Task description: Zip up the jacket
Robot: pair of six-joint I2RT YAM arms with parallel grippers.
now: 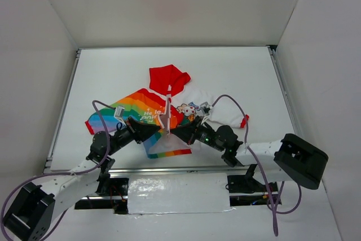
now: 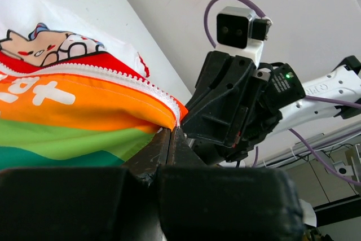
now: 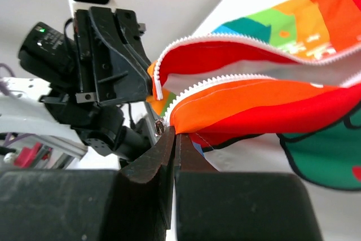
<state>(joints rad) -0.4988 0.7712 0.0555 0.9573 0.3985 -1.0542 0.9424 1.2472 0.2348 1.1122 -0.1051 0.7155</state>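
Step, as judged: bringing the zipper ends together at the hem. The jacket (image 1: 148, 111) lies mid-table (image 1: 101, 71), hood far from the arms; the left gripper (image 1: 154, 131), reaching level and rightward, is clamped on the striped hem corner; zipper (image 3: 225, 80) teeth gape apart; the right gripper (image 1: 179, 133), mirrored leftward, pinches the facing hem edge; next, the pin probably needs seating in the slider.
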